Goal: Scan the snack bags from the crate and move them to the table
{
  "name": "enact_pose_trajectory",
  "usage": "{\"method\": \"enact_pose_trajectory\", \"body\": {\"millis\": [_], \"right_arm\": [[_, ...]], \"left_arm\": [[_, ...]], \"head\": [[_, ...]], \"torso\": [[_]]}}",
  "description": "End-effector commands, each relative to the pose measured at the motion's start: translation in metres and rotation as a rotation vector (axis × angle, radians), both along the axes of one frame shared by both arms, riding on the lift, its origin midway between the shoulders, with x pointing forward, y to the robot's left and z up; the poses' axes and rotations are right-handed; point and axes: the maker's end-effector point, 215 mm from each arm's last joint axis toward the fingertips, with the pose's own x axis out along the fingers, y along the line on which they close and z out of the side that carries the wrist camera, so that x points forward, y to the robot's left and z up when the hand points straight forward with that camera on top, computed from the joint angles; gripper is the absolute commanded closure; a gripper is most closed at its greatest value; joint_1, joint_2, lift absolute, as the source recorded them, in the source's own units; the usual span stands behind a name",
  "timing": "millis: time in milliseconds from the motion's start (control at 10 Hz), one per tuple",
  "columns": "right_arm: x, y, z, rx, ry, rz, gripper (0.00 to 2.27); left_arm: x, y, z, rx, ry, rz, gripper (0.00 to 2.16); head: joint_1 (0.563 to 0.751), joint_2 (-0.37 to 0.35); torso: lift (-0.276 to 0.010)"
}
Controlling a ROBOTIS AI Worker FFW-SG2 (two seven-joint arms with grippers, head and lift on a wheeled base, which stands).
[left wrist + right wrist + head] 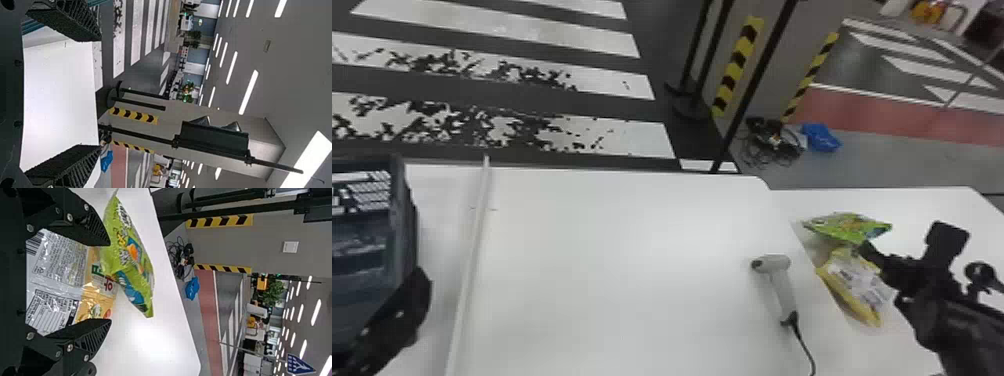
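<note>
In the head view, the dark blue crate [367, 235] is at the left edge, with my left gripper [392, 315] low in front of it; the left gripper [100, 93] has nothing between its parted fingers. A green snack bag [849, 227] and a yellow one [852, 300] lie touching on the table's right part. My right gripper [882, 274] is at the yellow bag's right side. In the right wrist view, the yellow bag [94, 305], silver printed back showing, lies between the open fingers of the right gripper [109, 282]; the green bag [131, 262] is just beyond.
A grey handheld scanner [782, 285] with a black cable lies left of the bags on the white table [632, 275]. A raised white strip [472, 250] runs along the table near the crate. Black stand poles [757, 75] rise behind the table's far edge.
</note>
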Motion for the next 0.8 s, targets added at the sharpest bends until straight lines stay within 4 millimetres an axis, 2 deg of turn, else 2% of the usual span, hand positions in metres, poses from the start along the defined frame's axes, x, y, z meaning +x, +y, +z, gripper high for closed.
{"method": "enact_pose_trajectory", "body": {"millis": [0,200,400,700], "right_arm": [[-0.012,0.032,-0.010,0.105,0.033,0.027,0.03],[-0.024,0.100,-0.013,0.198,0.016,0.112,0.04],[-0.029,0.177,-0.013,0.256,-0.039,0.223,0.06],[-0.028,0.256,-0.003,0.288,-0.114,0.360,0.08]], "left_arm": [[0.001,-0.001,0.000,-0.003,-0.001,0.003,0.01],[0.003,-0.004,0.002,-0.010,-0.005,0.002,0.01],[0.005,-0.006,0.002,-0.012,-0.006,0.002,0.01],[0.005,-0.011,0.003,-0.011,-0.009,-0.005,0.01]], "head": [[0.695,-0.350],[0.695,-0.350],[0.695,-0.350],[0.695,-0.350]], "torso": [[-0.095],[-0.095],[-0.095],[-0.095]]}}
